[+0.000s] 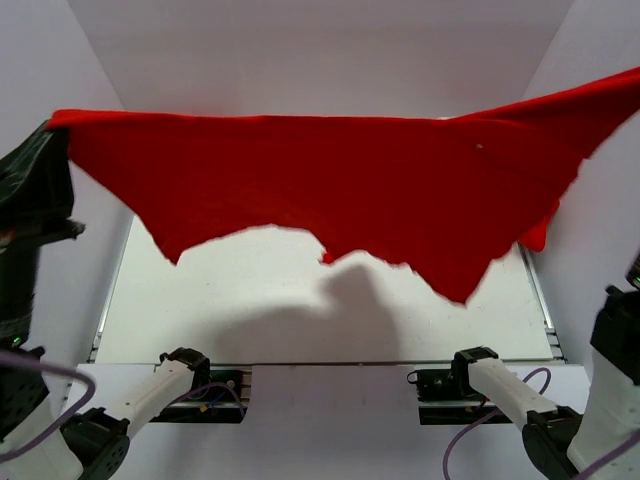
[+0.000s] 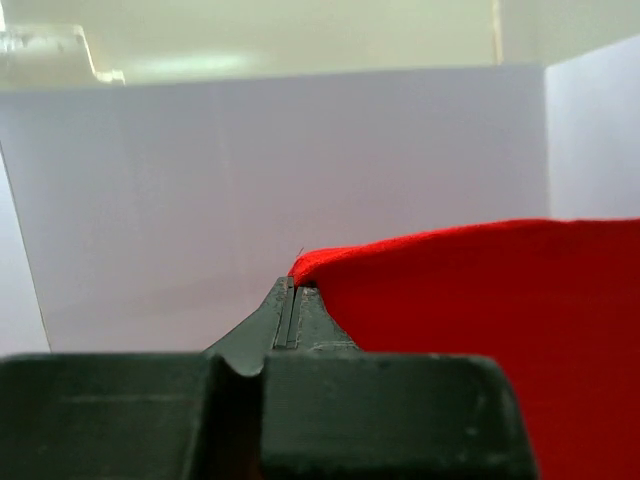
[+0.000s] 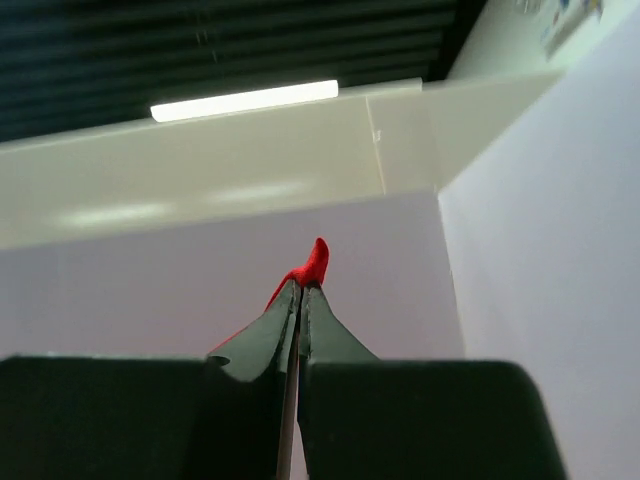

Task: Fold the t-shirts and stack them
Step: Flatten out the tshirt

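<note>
A red t-shirt [image 1: 360, 190] hangs stretched wide in the air across the top external view, high above the white table [image 1: 300, 320]. Its ragged lower edge dangles free. My left gripper [image 1: 55, 135] is shut on the shirt's left corner, which also shows in the left wrist view [image 2: 480, 310] beside the closed gripper [image 2: 293, 288]. My right gripper [image 3: 302, 285] is shut on the shirt's right corner [image 3: 316, 258], which peeks out past the tips. In the top external view the right gripper itself is out of frame at the upper right.
White walls [image 1: 320, 50] enclose the table at the back and both sides. The arm bases [image 1: 180, 385] and cables sit at the near edge. The shirt casts a shadow [image 1: 370, 300] on the table's middle.
</note>
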Tool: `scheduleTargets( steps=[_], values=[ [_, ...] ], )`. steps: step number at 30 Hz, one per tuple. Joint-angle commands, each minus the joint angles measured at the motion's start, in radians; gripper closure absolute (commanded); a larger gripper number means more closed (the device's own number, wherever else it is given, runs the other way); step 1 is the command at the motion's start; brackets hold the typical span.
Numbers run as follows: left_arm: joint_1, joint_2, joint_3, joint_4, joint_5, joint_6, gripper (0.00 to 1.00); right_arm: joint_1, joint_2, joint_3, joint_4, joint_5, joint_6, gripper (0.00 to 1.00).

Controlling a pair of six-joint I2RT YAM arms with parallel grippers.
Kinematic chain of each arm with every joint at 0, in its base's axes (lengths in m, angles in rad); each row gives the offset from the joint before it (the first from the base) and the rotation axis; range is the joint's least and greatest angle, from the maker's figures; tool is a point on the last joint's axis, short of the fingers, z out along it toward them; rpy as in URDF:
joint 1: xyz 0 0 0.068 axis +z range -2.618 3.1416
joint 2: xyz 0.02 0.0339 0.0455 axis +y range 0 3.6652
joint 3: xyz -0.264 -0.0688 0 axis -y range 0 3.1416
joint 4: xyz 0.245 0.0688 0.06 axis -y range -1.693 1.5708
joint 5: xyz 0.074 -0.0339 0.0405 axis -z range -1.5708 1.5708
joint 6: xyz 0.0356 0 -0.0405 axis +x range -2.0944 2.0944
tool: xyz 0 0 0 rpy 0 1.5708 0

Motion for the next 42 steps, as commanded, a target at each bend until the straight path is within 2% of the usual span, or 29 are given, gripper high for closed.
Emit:
scheduleTargets(
  steps=[1, 4, 7, 9, 12, 13, 15, 16, 19, 23, 26, 27, 28, 29, 30, 31, 32, 33, 34, 36, 42],
  values=[
    [0.004, 0.041, 0.076, -0.085, 0.038, 0.021, 1.0, -0.002, 0.026, 0.093, -0.012, 0.003, -0.059, 1.0],
    [0.004, 0.077, 0.118, -0.131, 0.072, 0.007, 1.0, -0.002, 0.052, 0.147, -0.006, 0.008, -0.09, 1.0],
    [0.004, 0.098, 0.099, -0.131, 0.029, -0.012, 1.0, -0.002, 0.071, 0.135, 0.001, 0.015, -0.099, 1.0],
    [-0.005, 0.113, 0.015, -0.12, -0.002, -0.033, 1.0, -0.002, 0.074, 0.042, 0.037, 0.023, -0.093, 1.0],
    [-0.014, 0.113, -0.184, -0.029, -0.042, -0.062, 1.0, -0.002, 0.077, -0.112, 0.089, 0.025, -0.068, 1.0],
    [-0.014, 0.122, -0.297, 0.032, -0.058, -0.076, 1.0, -0.004, 0.086, -0.182, 0.099, 0.023, -0.062, 1.0],
    [-0.014, 0.146, -0.403, 0.088, -0.104, -0.11, 1.0, -0.002, 0.108, -0.255, 0.151, 0.002, -0.035, 1.0],
    [-0.002, 0.16, -0.501, 0.135, -0.147, -0.127, 1.0, -0.004, 0.146, -0.351, 0.178, 0.0, -0.03, 1.0],
    [-0.002, 0.231, -0.641, 0.188, -0.274, -0.169, 1.0, -0.005, 0.21, -0.448, 0.23, -0.021, -0.002, 1.0],
    [0.007, 0.424, -0.734, 0.286, -0.393, -0.183, 1.0, -0.004, 0.457, -0.536, 0.277, -0.072, 0.059, 1.0],
    [0.027, 0.632, -0.726, 0.335, -0.411, -0.183, 1.0, -0.005, 0.614, -0.519, 0.286, -0.09, 0.091, 1.0],
    [0.044, 0.697, -0.702, 0.335, -0.401, -0.183, 1.0, -0.007, 0.748, -0.484, 0.281, -0.099, 0.097, 1.0],
    [0.044, 0.832, -0.636, 0.326, -0.41, -0.183, 1.0, -0.002, 0.795, -0.461, 0.245, -0.103, 0.102, 1.0],
    [0.07, 0.905, -0.588, 0.309, -0.41, -0.183, 1.0, -0.007, 0.845, -0.383, 0.188, -0.11, 0.114, 1.0],
    [0.079, 0.974, -0.541, 0.265, -0.41, -0.183, 1.0, -0.004, 0.978, -0.302, 0.162, -0.116, 0.123, 1.0],
    [0.09, 1.043, -0.431, 0.237, -0.419, -0.183, 1.0, -0.001, 1.019, -0.224, 0.139, -0.136, 0.13, 1.0],
    [0.107, 1.167, -0.375, 0.207, -0.419, -0.183, 1.0, 0.001, 1.092, -0.191, 0.085, -0.139, 0.146, 1.0],
    [0.116, 1.217, -0.326, 0.187, -0.41, -0.183, 1.0, -0.004, 1.152, -0.102, 0.071, -0.144, 0.151, 1.0],
    [0.125, 1.258, -0.239, 0.155, -0.381, -0.183, 1.0, -0.002, 1.174, -0.082, 0.064, -0.143, 0.154, 1.0],
    [0.139, 1.344, -0.173, 0.154, -0.304, -0.173, 1.0, -0.004, 1.237, -0.007, 0.05, -0.139, 0.162, 1.0],
    [0.179, 1.398, -0.123, 0.208, -0.211, -0.173, 1.0, -0.007, 1.379, 0.142, -0.013, -0.143, 0.157, 1.0]
  ],
)
